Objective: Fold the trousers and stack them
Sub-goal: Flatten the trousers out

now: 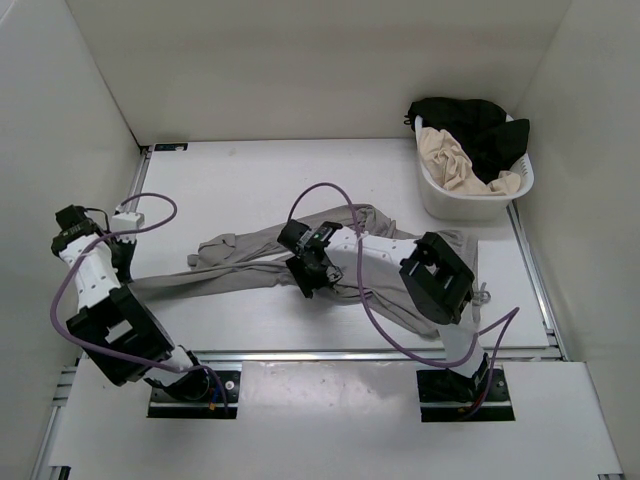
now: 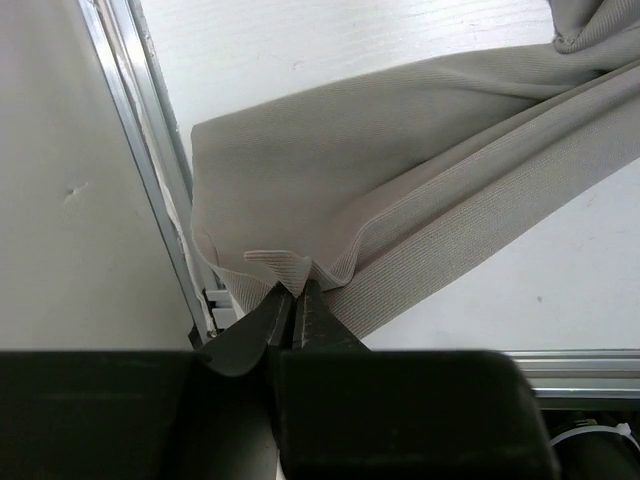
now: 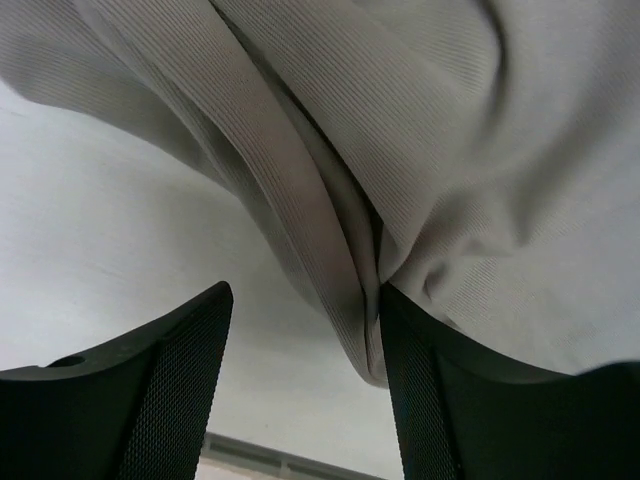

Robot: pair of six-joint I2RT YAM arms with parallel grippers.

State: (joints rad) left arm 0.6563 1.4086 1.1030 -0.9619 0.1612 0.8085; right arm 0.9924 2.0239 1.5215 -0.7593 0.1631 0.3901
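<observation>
The grey trousers (image 1: 250, 268) lie stretched across the table, legs running left and the waist bunched at the right under my right arm. My left gripper (image 1: 123, 272) is at the table's left edge, shut on the ribbed hem of a trouser leg (image 2: 285, 265); in the left wrist view the fingertips (image 2: 294, 292) pinch a small fold of it. Over the middle of the trousers my right gripper (image 1: 308, 280) stands open. Seen from the right wrist, a hanging fold of fabric (image 3: 330, 200) rests against the right finger (image 3: 420, 380) while the left finger (image 3: 180, 370) stands apart over bare table.
A white basket (image 1: 440, 200) at the back right holds a beige garment (image 1: 455, 160) and a black garment (image 1: 470, 125). A metal rail (image 2: 150, 170) and the enclosure wall run close along the left gripper. White walls close in the table on three sides.
</observation>
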